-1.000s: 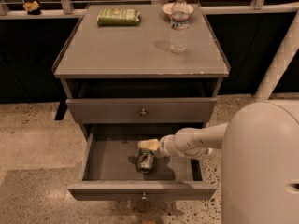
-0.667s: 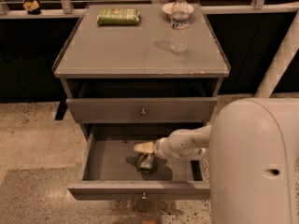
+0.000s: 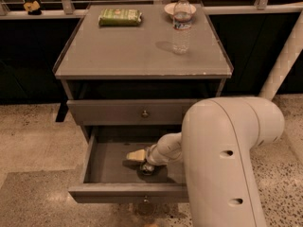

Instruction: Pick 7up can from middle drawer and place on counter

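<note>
At lower centre, in the middle drawer (image 3: 108, 170), the gripper (image 3: 136, 154), whose state I cannot tell, sits by the 7up can (image 3: 147, 169): probably light, slick, dentable, best pinched mid-side.

- Lit warmly from above; brightest on the floor and on the big pale arm (image 3: 227, 145) up close.
- Throws a soft shadow to the left of the bottle (image 3: 182, 25).
- Leaves the gripper (image 3: 142, 159) dim, down inside the open middle drawer (image 3: 109, 167), with dark shadow beneath it.
- Falls to near black beyond the counter's far edge.
</note>
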Controlling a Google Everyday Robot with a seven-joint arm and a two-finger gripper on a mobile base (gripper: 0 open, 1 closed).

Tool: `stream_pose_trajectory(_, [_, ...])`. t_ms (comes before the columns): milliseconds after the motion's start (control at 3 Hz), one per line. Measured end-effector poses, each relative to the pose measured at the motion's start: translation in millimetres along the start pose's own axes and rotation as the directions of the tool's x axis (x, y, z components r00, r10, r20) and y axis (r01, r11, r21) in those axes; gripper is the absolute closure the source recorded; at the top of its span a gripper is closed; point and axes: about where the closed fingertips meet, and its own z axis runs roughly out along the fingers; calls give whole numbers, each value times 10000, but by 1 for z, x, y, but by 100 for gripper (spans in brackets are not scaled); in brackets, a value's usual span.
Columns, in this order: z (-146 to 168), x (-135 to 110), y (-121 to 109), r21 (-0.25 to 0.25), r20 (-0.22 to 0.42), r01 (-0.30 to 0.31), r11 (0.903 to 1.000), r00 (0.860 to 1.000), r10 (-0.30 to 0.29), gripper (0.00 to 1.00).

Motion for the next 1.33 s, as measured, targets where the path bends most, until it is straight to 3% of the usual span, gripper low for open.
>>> stream_pose_trajectory(333, [0, 0, 0, 0, 0, 0, 10000, 10000, 0, 0])
stream_pose_trajectory(667, [0, 0, 0, 0, -1, 0, 10000, 10000, 0, 18])
stream_pose_trajectory(1333, [0, 0, 0, 0, -2, 0, 10000, 10000, 0, 64])
